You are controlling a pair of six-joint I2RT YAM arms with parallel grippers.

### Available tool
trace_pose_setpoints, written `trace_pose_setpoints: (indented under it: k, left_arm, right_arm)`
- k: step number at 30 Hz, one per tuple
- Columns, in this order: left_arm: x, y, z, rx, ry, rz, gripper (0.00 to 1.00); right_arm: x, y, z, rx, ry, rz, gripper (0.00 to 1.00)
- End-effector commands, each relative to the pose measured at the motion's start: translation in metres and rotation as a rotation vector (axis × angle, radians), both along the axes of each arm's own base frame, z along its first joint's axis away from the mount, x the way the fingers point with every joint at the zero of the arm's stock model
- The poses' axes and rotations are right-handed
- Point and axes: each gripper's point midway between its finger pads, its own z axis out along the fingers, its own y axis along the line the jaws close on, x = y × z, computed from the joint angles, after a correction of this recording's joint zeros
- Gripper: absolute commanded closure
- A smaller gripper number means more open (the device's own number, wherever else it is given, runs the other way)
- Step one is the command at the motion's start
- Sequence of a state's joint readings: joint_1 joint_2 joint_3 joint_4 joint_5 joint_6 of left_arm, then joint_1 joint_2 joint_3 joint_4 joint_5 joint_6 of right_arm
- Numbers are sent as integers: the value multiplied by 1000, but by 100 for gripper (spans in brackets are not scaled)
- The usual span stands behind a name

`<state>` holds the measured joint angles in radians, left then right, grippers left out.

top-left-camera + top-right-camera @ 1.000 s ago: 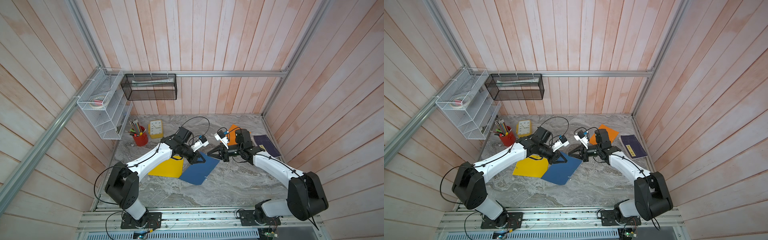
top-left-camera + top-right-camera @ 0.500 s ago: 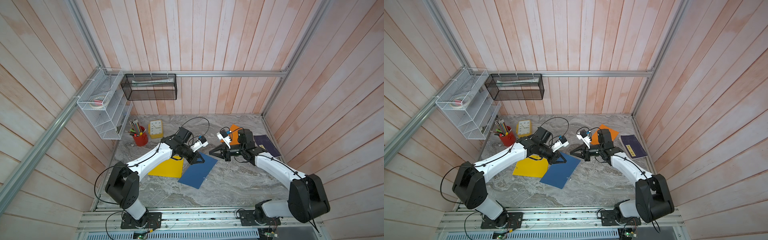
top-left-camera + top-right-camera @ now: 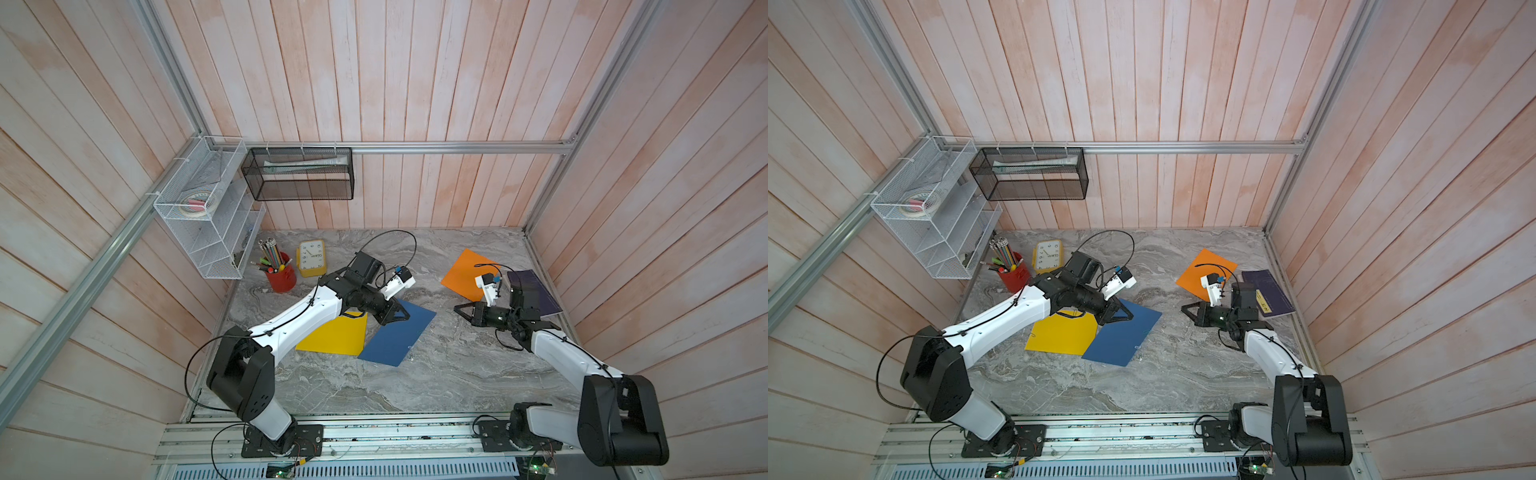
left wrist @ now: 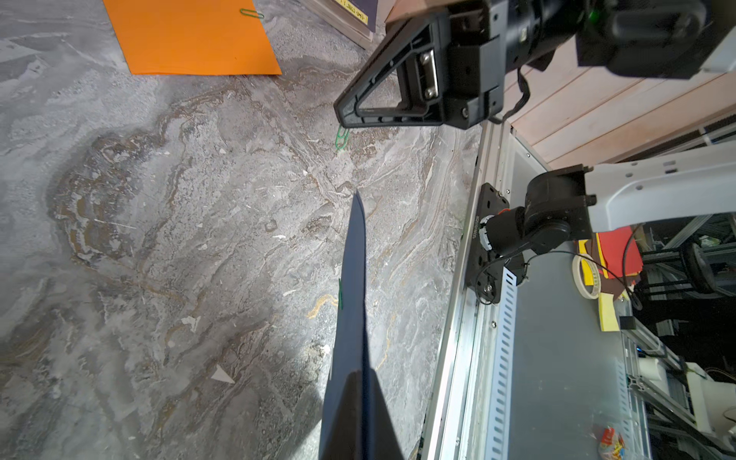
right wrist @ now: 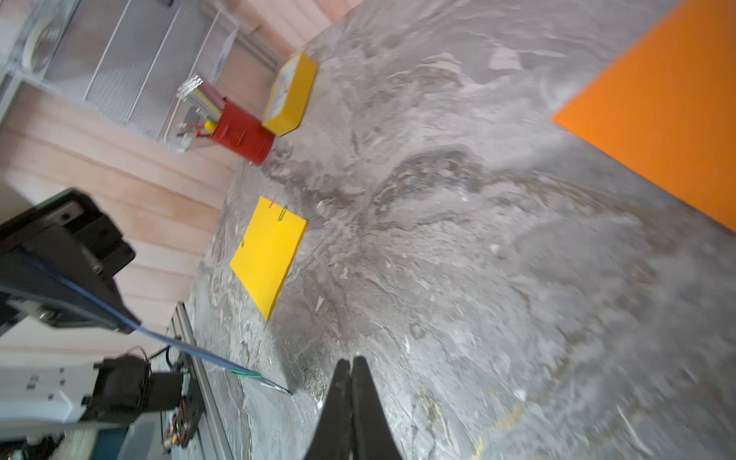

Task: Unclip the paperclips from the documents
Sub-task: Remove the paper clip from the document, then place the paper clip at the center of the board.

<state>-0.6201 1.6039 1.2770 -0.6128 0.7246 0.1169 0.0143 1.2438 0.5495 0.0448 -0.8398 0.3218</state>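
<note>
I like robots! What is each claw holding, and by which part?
The left gripper pinches the dark blue paper sheet near a corner. The right gripper seems to pinch a tiny green wire paperclip by one end.

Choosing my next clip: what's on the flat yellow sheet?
Red wire paperclip and green one side by side, third clip on the adjoining edge. In both top views the left arm hides one corner.

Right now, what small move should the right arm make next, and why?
Probably lower and open the right gripper to drop the green paperclip that seems pinched at its shut tips. The left gripper holds the blue document, which bears a second clip.
</note>
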Motion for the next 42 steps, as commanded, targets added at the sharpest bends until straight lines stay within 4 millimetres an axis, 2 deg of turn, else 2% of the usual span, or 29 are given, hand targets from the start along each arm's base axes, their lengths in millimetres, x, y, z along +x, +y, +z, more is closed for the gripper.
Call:
trace_pose_setpoints:
  k: [1,5,11,15,25,29,35,42]
  left_arm:
    - [8,0,13,-35,-51,34,100]
    - [10,-1,16,-44,-58,51,100]
    - [13,-2,20,-60,-65,71,100]
    - [13,-2,20,-67,-64,74,100]
    - [12,-4,21,-75,-61,67,100]
    - [11,-3,21,-72,-59,63,100]
    - [9,-1,20,-69,-62,66,100]
    - [9,-2,23,-84,-72,67,100]
  right_arm:
    - [-2,-33,-26,-17,133,-189,94]
    - [-7,-65,-51,-40,227,-331,96]
    - [-11,-92,-78,-87,339,-447,96]
    - [-15,-108,-89,-122,378,-500,96]
    - [-28,-117,-111,-187,464,-535,90]
    - [-30,-120,-114,-209,481,-550,85]
    - [-30,-126,-111,-239,487,-572,66]
    - [-24,-124,-90,-266,426,-548,60]
